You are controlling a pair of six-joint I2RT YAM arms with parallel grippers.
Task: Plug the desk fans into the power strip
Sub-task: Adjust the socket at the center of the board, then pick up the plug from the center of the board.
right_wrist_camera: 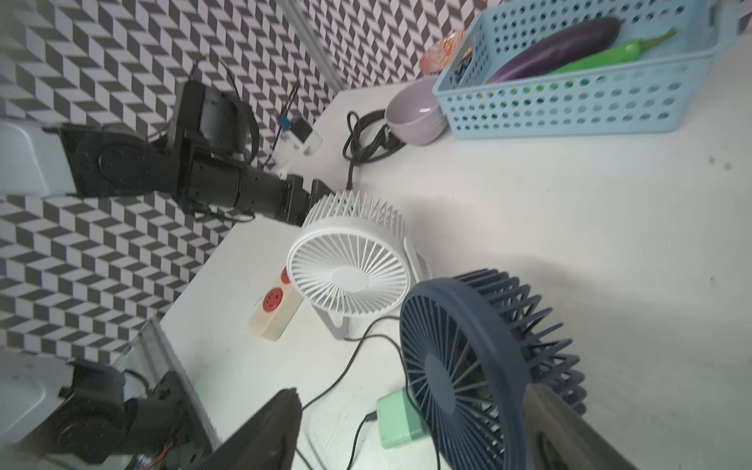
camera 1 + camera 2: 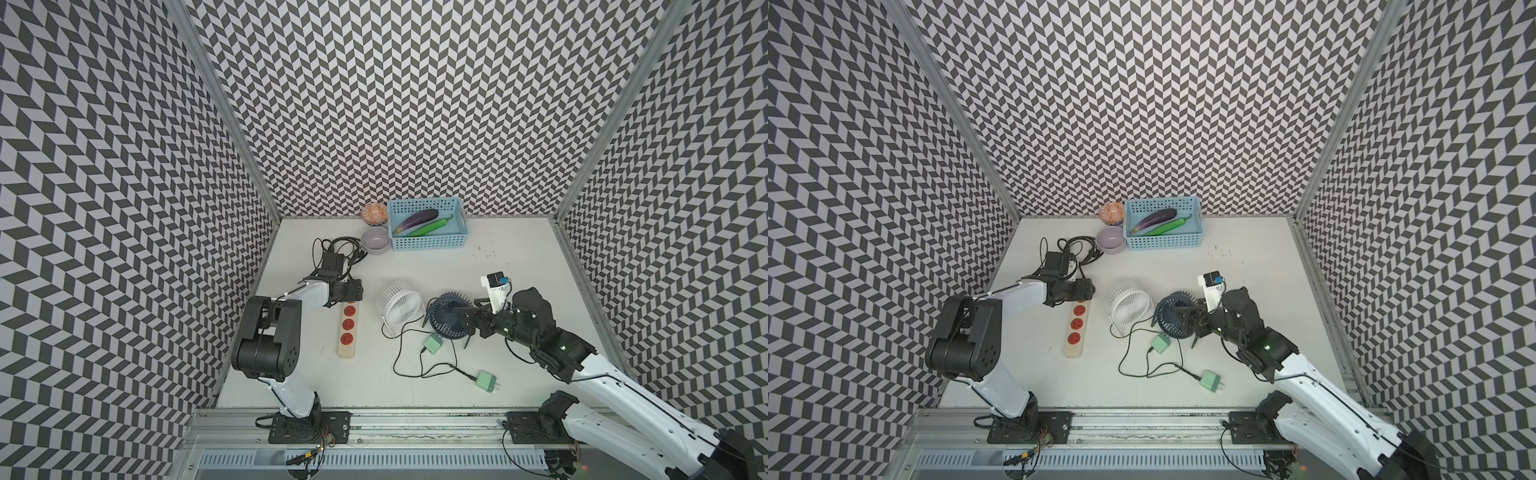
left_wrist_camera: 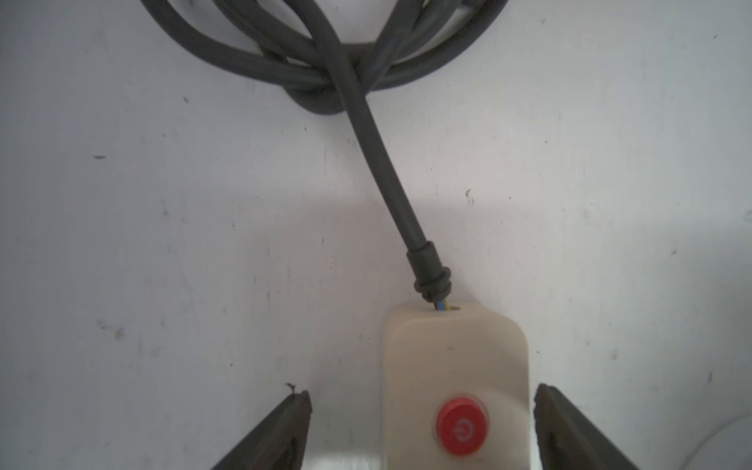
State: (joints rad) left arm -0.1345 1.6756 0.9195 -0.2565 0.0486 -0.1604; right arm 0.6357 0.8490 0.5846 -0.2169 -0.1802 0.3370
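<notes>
The cream power strip (image 2: 347,336) (image 2: 1075,332) lies at the left with three red sockets showing. Its far end is under my left gripper (image 2: 348,291) (image 3: 423,407). That gripper is open, with its jaws on either side of the strip's (image 3: 455,358) red-button end and not touching it. The black cord (image 3: 378,162) runs off to a coil. A white desk fan (image 2: 400,305) and a navy desk fan (image 2: 449,316) stand mid-table. My right gripper (image 2: 465,322) (image 1: 415,407) is open, and the navy fan (image 1: 468,366) stands beyond its fingertips. Two green plugs (image 2: 433,344) (image 2: 486,381) lie on thin black cables.
A blue basket (image 2: 428,243) holding an eggplant and a green pepper stands at the back. Beside it are a purple bowl (image 2: 376,240) and a patterned bowl (image 2: 374,212). The strip's coiled cord (image 2: 345,245) lies back left. Patterned walls enclose three sides.
</notes>
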